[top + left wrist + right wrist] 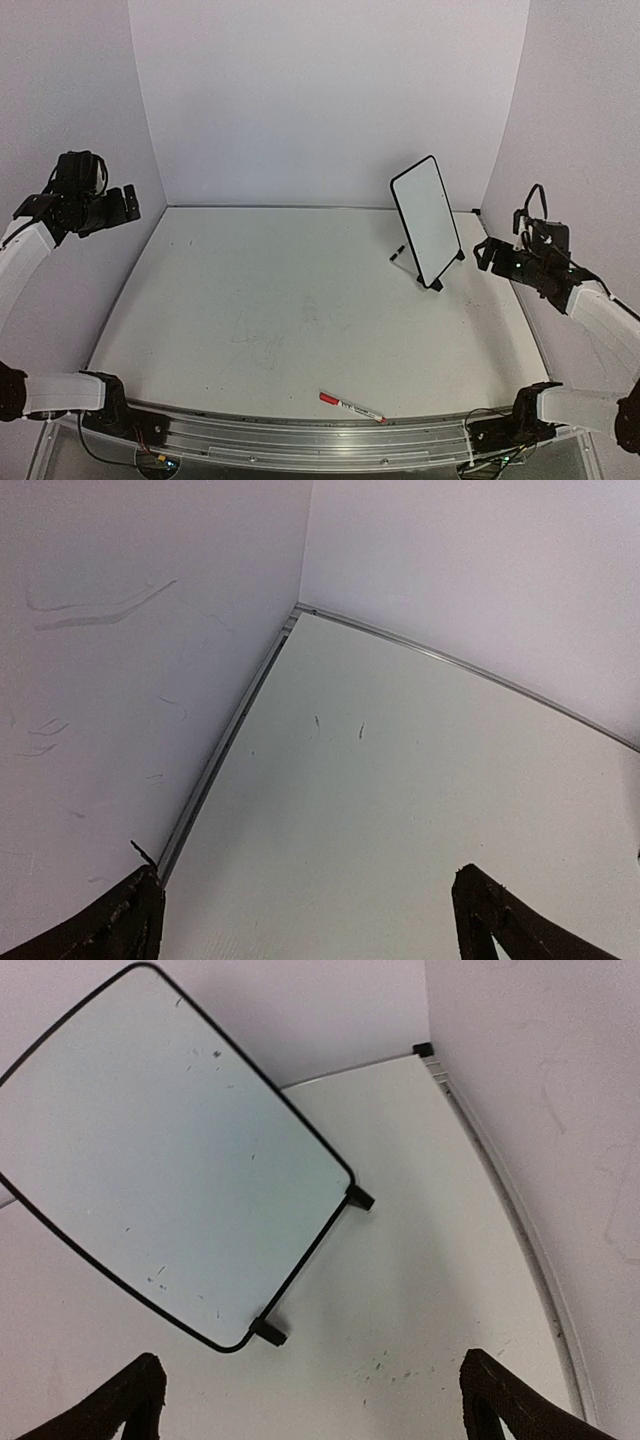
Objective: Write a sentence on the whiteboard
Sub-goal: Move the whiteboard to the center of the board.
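Setting: a white table (300,310) with pale walls (320,90) on three sides; the top carries faint scuffs.
Marker (351,408): lies flat at the near edge, about midway between the two arm bases, red end to the left. Nothing touches it.
Left gripper (118,205): raised by the left wall, well apart from marker and board. Its fingers (125,925) are spread wide with nothing between them; the wrist view shows only bare table and a corner.
Right gripper (492,253): raised at the right side, just beside the board. Its fingers (500,1395) are spread wide and hold nothing; its camera looks down on the board face.
Whiteboard (427,220): stands far right on its two black feet (268,1333), leaning back, with its face turned toward the right and front of the table.
Sentence: none on the board yet; the face shows only a few small specks.
Small dark item: lies just left of the board's near lower corner; looks like a second marker pen.
Step in hand: the very start, as I judge it, with both arms parked and the pen not picked up.
Next move calls for: one arm reaching down to the near edge and pinching the marker along its barrel. The red end looks like a cap, so the other gripper would probably have to pull it off. The board looks light and may need steadying while the tip presses on it.
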`<action>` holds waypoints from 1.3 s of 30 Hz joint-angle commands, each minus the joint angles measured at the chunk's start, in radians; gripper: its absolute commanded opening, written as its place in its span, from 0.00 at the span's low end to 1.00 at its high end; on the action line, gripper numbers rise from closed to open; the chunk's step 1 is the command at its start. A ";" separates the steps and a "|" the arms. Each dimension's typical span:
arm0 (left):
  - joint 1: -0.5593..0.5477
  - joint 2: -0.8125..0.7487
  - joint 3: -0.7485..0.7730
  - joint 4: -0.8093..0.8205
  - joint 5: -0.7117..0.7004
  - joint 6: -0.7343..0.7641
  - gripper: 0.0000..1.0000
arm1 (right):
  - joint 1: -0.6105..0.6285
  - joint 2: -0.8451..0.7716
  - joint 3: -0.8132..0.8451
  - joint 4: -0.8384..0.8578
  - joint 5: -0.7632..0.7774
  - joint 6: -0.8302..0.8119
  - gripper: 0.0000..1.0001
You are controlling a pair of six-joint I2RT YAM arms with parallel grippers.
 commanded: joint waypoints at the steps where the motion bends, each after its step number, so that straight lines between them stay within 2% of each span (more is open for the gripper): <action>1: 0.000 -0.067 -0.078 0.156 0.073 0.094 0.99 | 0.000 0.145 0.045 -0.034 -0.307 -0.033 0.95; 4: 0.000 -0.088 -0.150 0.228 0.125 0.118 0.99 | 0.001 0.260 0.058 -0.034 -0.401 -0.031 0.91; 9: 0.000 -0.082 -0.193 0.224 0.167 0.146 0.99 | 0.011 0.399 0.080 0.024 -0.461 -0.031 0.82; 20: 0.001 -0.084 -0.211 0.230 0.184 0.150 0.99 | 0.010 0.629 0.155 0.199 -0.430 0.003 0.67; 29: 0.000 -0.079 -0.213 0.228 0.195 0.147 0.99 | -0.005 0.751 0.232 0.232 -0.425 0.000 0.64; 39: 0.000 -0.068 -0.211 0.227 0.203 0.143 0.99 | -0.005 0.795 0.226 0.243 -0.535 -0.049 0.57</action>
